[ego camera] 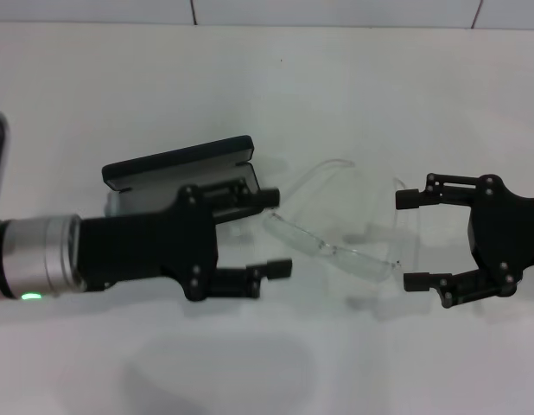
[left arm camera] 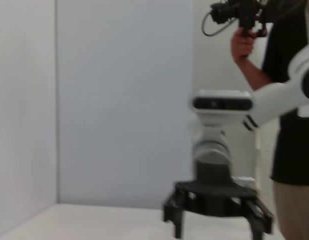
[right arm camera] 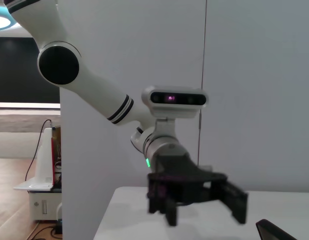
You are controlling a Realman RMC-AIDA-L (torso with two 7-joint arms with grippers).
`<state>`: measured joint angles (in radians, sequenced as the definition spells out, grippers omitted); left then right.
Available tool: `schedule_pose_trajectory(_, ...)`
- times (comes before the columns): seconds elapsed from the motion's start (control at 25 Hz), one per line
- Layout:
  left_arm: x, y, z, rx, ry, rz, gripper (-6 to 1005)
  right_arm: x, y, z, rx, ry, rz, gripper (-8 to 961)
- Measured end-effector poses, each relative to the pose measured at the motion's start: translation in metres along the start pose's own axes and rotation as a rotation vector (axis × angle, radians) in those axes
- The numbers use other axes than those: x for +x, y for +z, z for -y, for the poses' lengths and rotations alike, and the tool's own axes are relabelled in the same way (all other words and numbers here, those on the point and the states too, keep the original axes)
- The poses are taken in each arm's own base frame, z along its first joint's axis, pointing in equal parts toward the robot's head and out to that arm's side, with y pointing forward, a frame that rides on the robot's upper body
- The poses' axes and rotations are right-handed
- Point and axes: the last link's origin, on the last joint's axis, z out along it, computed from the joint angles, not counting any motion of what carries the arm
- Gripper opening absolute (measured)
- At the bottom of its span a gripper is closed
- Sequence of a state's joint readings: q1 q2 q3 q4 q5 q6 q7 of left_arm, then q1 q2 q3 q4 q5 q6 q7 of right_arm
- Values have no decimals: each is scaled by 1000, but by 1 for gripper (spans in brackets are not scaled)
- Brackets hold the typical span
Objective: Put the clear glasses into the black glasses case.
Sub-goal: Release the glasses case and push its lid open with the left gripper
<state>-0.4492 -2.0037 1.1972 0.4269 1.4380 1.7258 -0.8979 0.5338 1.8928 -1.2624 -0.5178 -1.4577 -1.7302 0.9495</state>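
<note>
The clear glasses (ego camera: 336,251) lie on the white table (ego camera: 276,95) between my two grippers, lens toward me and arms pointing away. My left gripper (ego camera: 277,233) hovers just left of them, open, its fingertips level with the left end of the frame. To the right of the glasses, my right gripper (ego camera: 408,240) is open and faces the left one. The black glasses case (ego camera: 176,164) stands open behind the left gripper, lid raised, base mostly hidden by the gripper. The left wrist view shows the right gripper (left arm camera: 217,227) far off; the right wrist view shows the left gripper (right arm camera: 204,212).
A white tiled wall (ego camera: 336,10) borders the table's far edge. A person (left arm camera: 294,100) holding a camera stands behind the right arm in the left wrist view. A black corner (right arm camera: 274,231) pokes in beside the left gripper in the right wrist view.
</note>
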Motion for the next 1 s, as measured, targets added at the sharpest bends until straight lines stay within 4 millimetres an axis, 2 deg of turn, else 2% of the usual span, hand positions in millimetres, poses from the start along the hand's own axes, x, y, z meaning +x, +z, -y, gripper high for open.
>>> schedule_pose_trajectory(0.12, 9, -6, 11, 57, -4, -27, 808, 0, 0, 0, -1, -3, 0, 869)
schedule_pose_trajectory(0.24, 27, -21, 33, 154, -46, -38, 810, -2, 1, 1, -2, -11, 1, 869)
schedule_pose_trajectory(0.32, 37, -29, 49, 194, -84, 12, 806, -2, 2, 1, -2, -12, 1, 870)
schedule_pose_trajectory(0.36, 42, -33, 62, 236, -121, 91, 801, -1, 1, 1, -1, -11, 1, 870)
schedule_pose_trajectory(0.4, 43, -33, 64, 243, -124, 104, 797, -1, 1, 0, -1, -9, 1, 870)
schedule_pose_trajectory(0.52, 43, -37, 84, 335, -167, 285, 783, 1, 0, -2, 2, -2, 2, 870)
schedule_pose_trajectory(0.64, 35, -37, 95, 407, -184, 447, 770, 3, 1, -4, 5, 4, 3, 870)
schedule_pose_trajectory(0.84, 23, -24, 98, 435, -154, 619, 564, 4, 1, -6, 4, 9, 7, 870)
schedule_pose_trajectory(1.0, 18, -14, 95, 412, -123, 712, 567, 4, 2, -7, 2, 12, 8, 870)
